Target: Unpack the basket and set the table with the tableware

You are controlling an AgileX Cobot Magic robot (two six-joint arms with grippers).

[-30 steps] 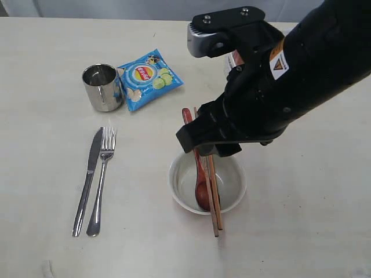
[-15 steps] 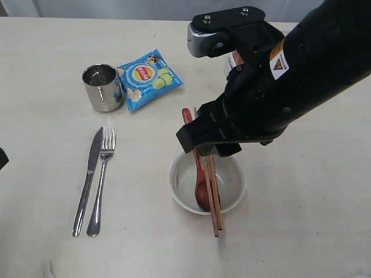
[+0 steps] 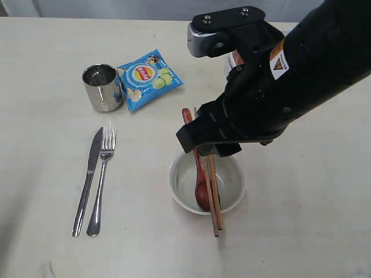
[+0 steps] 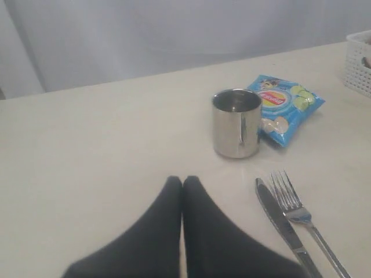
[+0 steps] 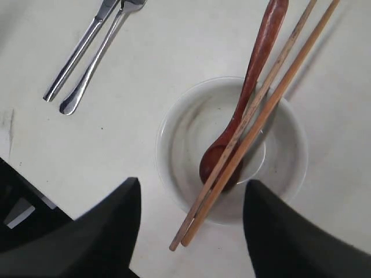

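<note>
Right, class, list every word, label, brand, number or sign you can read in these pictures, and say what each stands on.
No text reads clearly enough to quote.
Blue crinkled plastic chip bag: round red-and-yellow brand badge, lettering too blurred to read.
Black robot arm: orange-and-white sticker with a dark triangle sign, wording too small to read.
Shiny round steel cup: no marking visible.

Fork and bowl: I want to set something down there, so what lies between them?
Only bare table lies between the fork and the bowl, as the exterior view shows.
</note>
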